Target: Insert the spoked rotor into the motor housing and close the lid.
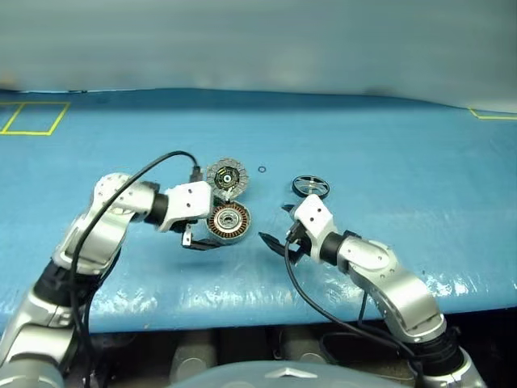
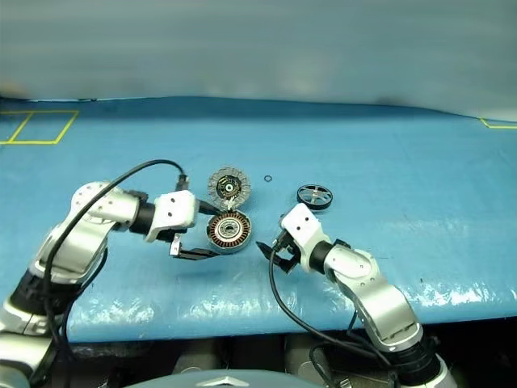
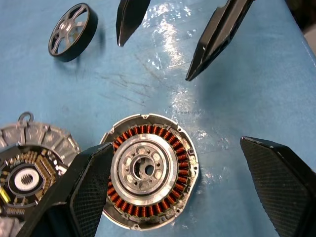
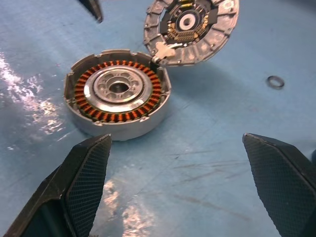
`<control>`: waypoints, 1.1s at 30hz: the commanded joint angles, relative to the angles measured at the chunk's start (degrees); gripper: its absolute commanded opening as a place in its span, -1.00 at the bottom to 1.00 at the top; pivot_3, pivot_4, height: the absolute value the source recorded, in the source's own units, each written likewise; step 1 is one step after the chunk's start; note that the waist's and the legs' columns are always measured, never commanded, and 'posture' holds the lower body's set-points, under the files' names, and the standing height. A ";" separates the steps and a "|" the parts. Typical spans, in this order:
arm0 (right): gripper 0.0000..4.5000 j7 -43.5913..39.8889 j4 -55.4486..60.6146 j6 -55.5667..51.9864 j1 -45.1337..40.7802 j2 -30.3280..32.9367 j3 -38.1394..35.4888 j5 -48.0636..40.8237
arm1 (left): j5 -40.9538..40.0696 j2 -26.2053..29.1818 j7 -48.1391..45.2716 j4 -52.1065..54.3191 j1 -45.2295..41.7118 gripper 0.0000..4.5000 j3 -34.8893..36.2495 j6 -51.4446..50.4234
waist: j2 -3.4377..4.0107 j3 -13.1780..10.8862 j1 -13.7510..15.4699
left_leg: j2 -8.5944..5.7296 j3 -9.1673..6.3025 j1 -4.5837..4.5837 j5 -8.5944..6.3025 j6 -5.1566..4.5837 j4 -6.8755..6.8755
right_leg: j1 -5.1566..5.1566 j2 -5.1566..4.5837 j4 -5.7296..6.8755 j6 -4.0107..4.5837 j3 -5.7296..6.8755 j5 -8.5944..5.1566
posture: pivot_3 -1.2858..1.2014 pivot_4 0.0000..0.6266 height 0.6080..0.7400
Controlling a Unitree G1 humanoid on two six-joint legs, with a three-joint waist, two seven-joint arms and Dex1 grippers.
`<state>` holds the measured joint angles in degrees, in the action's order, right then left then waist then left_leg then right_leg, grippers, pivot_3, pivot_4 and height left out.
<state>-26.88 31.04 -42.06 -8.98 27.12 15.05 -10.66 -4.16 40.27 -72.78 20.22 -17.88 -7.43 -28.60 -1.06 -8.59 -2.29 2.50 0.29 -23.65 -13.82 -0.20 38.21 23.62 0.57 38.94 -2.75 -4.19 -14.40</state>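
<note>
Left gripper (image 1: 199, 241) and right gripper (image 1: 277, 244) standing wide open, gripping nothing, flanking motor housing (image 1: 229, 221); lid (image 1: 226, 176) touching housing; spoked rotor (image 1: 310, 187) lying apart.

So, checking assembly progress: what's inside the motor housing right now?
Inside the motor housing are only copper windings ringing a silver bearing. The spoked rotor lies apart on the table. What's beneath the bearing is hidden.

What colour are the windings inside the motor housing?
Copper-orange, ringing a silver central bearing inside the motor housing; the right wrist view shows them best.
</note>
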 commanded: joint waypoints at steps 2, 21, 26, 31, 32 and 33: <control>1.00 1.34 -5.10 -1.59 -8.41 0.36 -1.46 3.00 | -6.99 -5.08 9.13 8.46 10.45 0.98 7.13 -1.22 | -0.02 -0.01 0.21 | 0.04 0.01 0.02 0.01 0.01 0.01 | -0.02 -0.07 0.00 0.00 -0.03 0.01 | 0.03 -0.52 1.00; 1.00 9.02 -61.92 15.36 -39.53 -18.19 -3.28 10.32 | -8.41 -23.56 32.67 8.07 40.12 0.98 7.80 24.51 | 0.00 -0.02 -0.22 | 0.01 0.34 0.08 0.01 0.02 -0.21 | 0.07 -0.12 -0.05 0.34 -0.19 0.27 | 0.03 -0.52 1.00; 1.00 12.04 -74.03 21.93 -42.66 -21.30 -5.40 11.05 | -7.34 -27.06 36.61 5.60 42.20 0.98 6.03 29.85 | 0.03 -0.04 -0.29 | 0.01 0.34 0.07 0.01 0.02 -0.26 | 0.10 -0.11 -0.05 0.36 -0.17 0.26 | 0.03 -0.52 1.00; 1.00 13.91 -81.67 26.26 -45.11 -23.58 -8.97 9.85 | -6.04 -27.20 38.98 2.78 43.32 0.98 5.77 33.31 | 0.09 -0.08 -0.88 | 0.01 0.38 0.07 0.01 0.02 -0.27 | 0.11 -0.10 -0.07 0.36 -0.20 0.26 | 0.03 -0.52 1.00; 1.00 14.04 -82.70 26.82 -45.41 -23.97 -9.22 9.93 | -5.94 -27.19 39.44 2.23 43.36 0.98 5.74 33.74 | 0.10 -0.08 -1.12 | 0.01 0.38 0.07 0.01 0.02 -0.27 | 0.12 -0.08 -0.06 0.36 -0.21 0.26 | 0.03 -0.52 1.00; 1.00 14.15 -83.60 27.37 -45.64 -24.31 -9.36 10.13 | -6.12 -27.15 39.70 1.85 43.43 0.98 5.67 33.89 | 0.10 -0.09 -1.30 | 0.00 0.38 0.07 0.01 0.02 -0.28 | 0.11 -0.07 -0.06 0.36 -0.21 0.26 | 0.03 -0.52 1.00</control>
<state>-13.27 -52.45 -16.60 -52.51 3.38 6.75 -0.38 -10.14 13.39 -33.71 21.97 25.41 -1.67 3.42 -0.96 -8.68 -3.59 2.50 0.66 -23.58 -13.80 -0.18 37.92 23.73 0.51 38.88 -2.38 -4.40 -14.15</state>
